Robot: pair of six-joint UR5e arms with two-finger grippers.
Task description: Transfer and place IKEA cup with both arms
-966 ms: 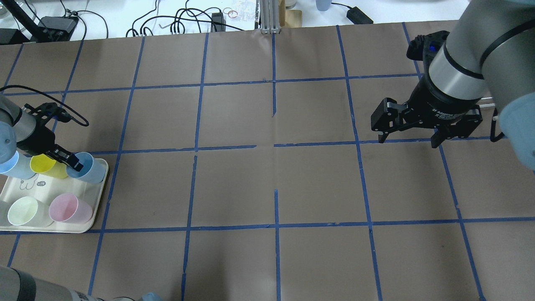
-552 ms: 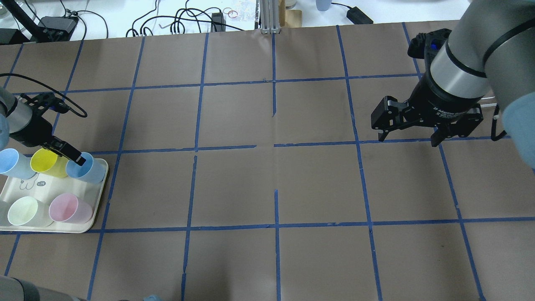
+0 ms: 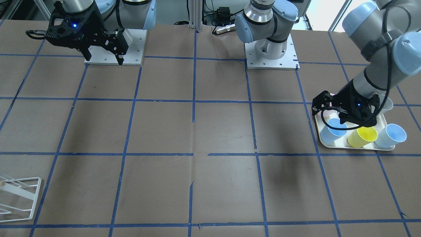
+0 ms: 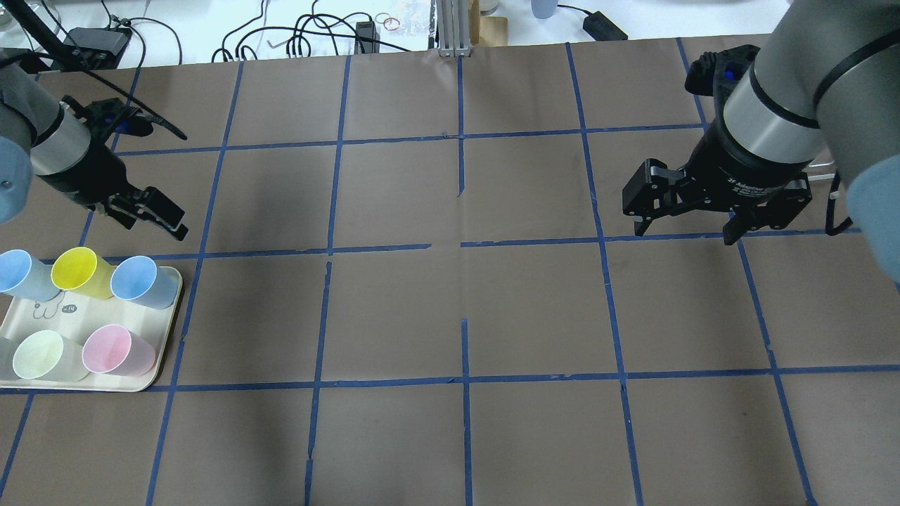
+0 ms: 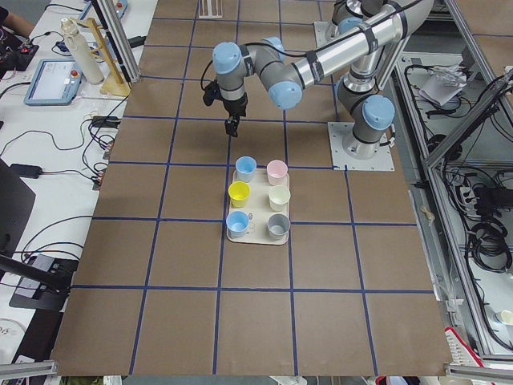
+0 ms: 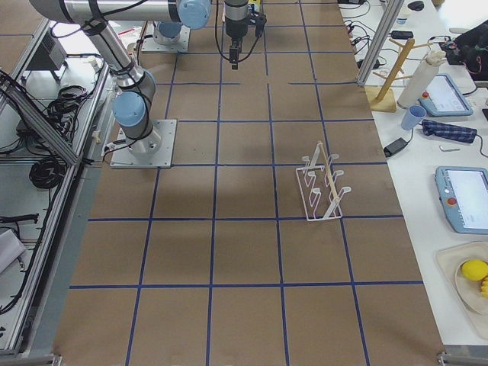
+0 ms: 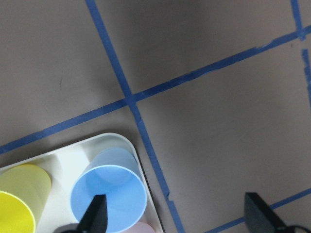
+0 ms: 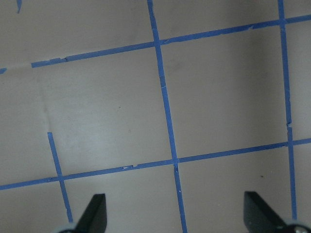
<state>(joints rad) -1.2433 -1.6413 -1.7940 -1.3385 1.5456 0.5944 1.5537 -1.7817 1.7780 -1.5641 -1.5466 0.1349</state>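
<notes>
Two pale-blue IKEA cups stand on the cream tray (image 4: pixel 158 351). One (image 4: pixel 137 279) is at the tray's far corner toward the table's middle and also shows in the front view (image 3: pixel 336 127) and the left wrist view (image 7: pixel 109 190). The other (image 4: pixel 17 270) is at the left, past the yellow cup (image 4: pixel 74 268). My left gripper (image 4: pixel 151 223) is open and empty, raised above the table just beyond the tray. In its wrist view (image 7: pixel 177 218) one finger (image 7: pixel 95 216) hangs over the near blue cup. My right gripper (image 4: pixel 685 233) is open and empty, high over the right side.
The tray also holds a pink cup (image 4: pixel 111 349), a pale-green cup (image 4: pixel 39 355) and a grey cup (image 5: pixel 277 224). A white wire rack (image 6: pixel 320 191) stands near the operators' edge on the robot's right. Blue tape lines grid the brown table.
My left gripper has lifted out of the near blue cup and moved up and away from the tray, empty. The cup stays on the tray. The right gripper has barely moved.
</notes>
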